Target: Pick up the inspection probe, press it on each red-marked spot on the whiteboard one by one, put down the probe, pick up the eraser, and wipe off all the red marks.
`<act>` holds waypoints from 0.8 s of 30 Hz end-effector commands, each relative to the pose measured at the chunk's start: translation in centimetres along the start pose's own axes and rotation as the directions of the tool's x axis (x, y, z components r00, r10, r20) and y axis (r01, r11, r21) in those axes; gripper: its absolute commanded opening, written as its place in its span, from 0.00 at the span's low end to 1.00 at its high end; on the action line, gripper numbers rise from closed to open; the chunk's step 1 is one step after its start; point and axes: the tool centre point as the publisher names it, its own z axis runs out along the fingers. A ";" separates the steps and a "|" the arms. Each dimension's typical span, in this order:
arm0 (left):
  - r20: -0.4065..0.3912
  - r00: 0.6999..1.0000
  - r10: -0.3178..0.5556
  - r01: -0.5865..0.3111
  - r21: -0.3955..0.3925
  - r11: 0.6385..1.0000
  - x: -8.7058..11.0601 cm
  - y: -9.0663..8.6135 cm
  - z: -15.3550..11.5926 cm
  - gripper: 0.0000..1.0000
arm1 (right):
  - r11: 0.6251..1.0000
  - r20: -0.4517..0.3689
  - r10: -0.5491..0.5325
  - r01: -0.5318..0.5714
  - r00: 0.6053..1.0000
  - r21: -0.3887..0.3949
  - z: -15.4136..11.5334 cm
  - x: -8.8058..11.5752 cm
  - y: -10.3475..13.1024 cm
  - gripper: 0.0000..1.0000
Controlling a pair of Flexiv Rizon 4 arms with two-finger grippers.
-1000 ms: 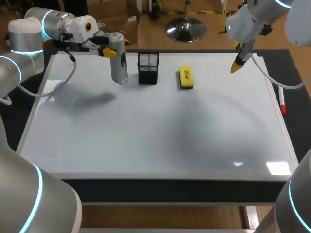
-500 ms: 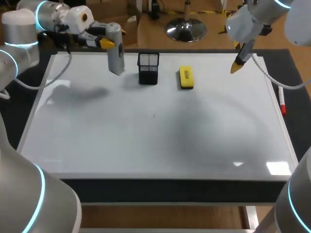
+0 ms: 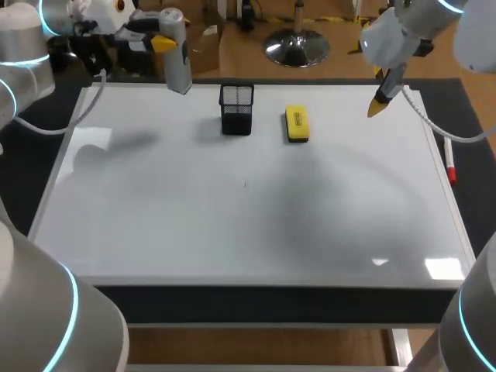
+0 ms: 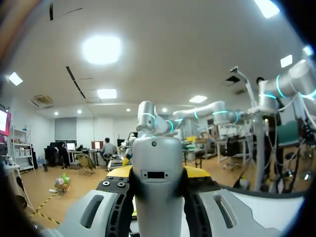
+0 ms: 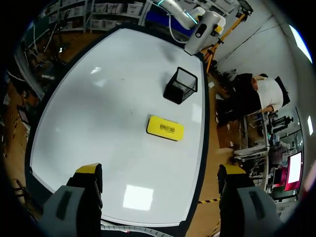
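My left gripper (image 3: 161, 43) is shut on the grey inspection probe (image 3: 177, 54), which hangs tip-down in the air over the whiteboard's (image 3: 232, 225) back-left edge. In the left wrist view the probe (image 4: 157, 182) stands upright between the yellow-tipped fingers of that gripper (image 4: 158, 173). The yellow eraser (image 3: 296, 124) lies flat at the back middle of the board. My right gripper (image 3: 377, 103) hovers open over the back-right corner; in its own view its gripper (image 5: 160, 170) holds nothing, with the eraser (image 5: 165, 128) ahead of it. No red marks show on the board.
A black mesh cup (image 3: 236, 108) stands just left of the eraser, seen also in the right wrist view as the cup (image 5: 181, 85). A red marker (image 3: 449, 167) lies off the board's right edge. A tiny dark speck (image 3: 246, 184) sits mid-board.
My left arm has lifted the probe up and back to the left, from beside the mesh cup to above the board's back edge. The right arm has stayed put.
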 end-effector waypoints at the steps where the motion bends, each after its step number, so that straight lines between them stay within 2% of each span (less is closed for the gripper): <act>1: 0.317 0.948 0.021 -0.007 -0.045 0.999 0.3 -1.2 2.1 0.00 | 1.000 -0.002 -0.002 0.002 1.000 0.003 0.0 0.0 0.0 1.00; 8: 0.414 0.909 0.046 -0.025 -0.055 0.998 -1.0 -1.9 3.7 0.00 | 1.000 -0.002 -0.002 0.002 1.000 0.003 0.0 0.0 0.0 1.00; 13: 0.474 0.879 0.058 -0.031 -0.063 0.997 -1.6 -1.7 5.1 0.00 | 1.000 -0.002 -0.002 0.002 1.000 0.003 0.0 0.0 0.0 1.00; 21: 0.603 0.796 0.051 -0.029 -0.046 0.999 -2.2 -0.8 6.9 0.00 | 1.000 -0.002 -0.002 0.002 1.000 0.003 0.0 0.0 0.0 1.00; 24: 0.630 0.775 0.047 -0.028 -0.041 0.999 -2.4 -0.4 7.5 0.00 | 1.000 -0.002 -0.002 0.002 1.000 0.003 0.0 0.0 0.0 1.00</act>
